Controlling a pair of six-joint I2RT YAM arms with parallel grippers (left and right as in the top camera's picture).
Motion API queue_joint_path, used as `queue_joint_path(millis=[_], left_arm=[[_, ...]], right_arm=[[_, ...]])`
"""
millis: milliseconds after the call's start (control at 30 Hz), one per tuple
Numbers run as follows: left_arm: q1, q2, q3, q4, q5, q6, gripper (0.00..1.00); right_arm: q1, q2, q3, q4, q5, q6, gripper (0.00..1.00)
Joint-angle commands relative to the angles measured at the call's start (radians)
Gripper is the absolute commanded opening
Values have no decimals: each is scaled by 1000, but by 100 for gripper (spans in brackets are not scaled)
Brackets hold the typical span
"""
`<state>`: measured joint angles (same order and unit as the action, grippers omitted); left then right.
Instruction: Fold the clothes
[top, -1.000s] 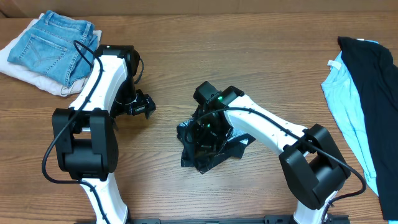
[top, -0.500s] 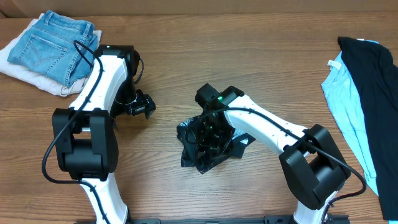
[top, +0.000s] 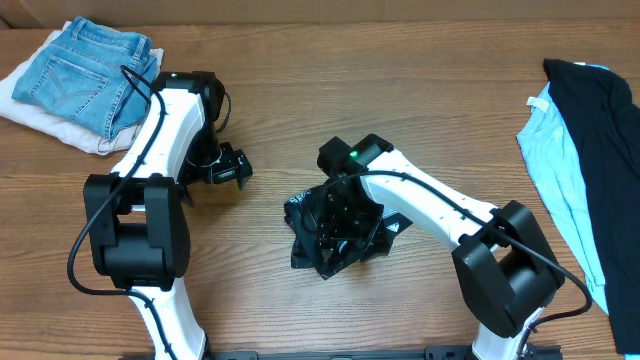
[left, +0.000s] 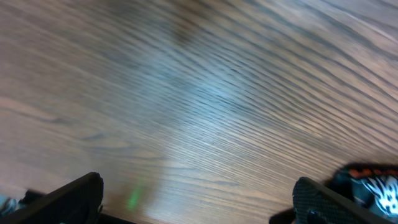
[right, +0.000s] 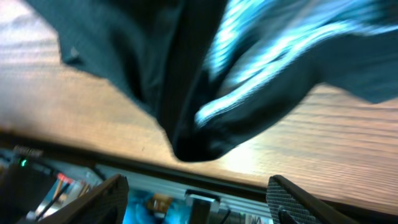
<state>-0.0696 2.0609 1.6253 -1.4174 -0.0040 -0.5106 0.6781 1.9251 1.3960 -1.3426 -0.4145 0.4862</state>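
Right gripper (right: 196, 186) stands with its fingers spread wide and has hold of nothing. The jersey (top: 315, 255) lies directly beneath and ahead of it as a crumpled black heap on the table (top: 420, 110), and one bunched fold lies below, short of the two fingers. The wrist view is blurred, but that fold brushes neither finger.

The main risk is a blind grab. Closing at this spot would probably pinch only air, and a lift would then leave the whole bundle lying instead of opening it out. If cloth does cling to a finger, backing away could tug the heap further out of shape.

Well off to its left, the left gripper (top: 232, 168) hangs over bare wood, jaws fully apart and empty. From there it is too far off to pin the fabric, so any pull would likely slide the heap across the wood.
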Motion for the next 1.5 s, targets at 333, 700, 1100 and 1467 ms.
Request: queue_joint_path(millis=[333,700,1100,1467], left_arm=[[-135,-13,-3,6,153,122,4],[-340,-13,-3,70,268,122,4],[-406,-13,-91,196,339,86,4],[-404,-13,-240,352,395,88,8]], right_arm=[[-259,-60,96,60,279,34,33],[-314,-60,-39,156,277,-11,15],[-316,-60,-56,212,233,-11,15],[-316,-59,-72,217,234,-7,15]])
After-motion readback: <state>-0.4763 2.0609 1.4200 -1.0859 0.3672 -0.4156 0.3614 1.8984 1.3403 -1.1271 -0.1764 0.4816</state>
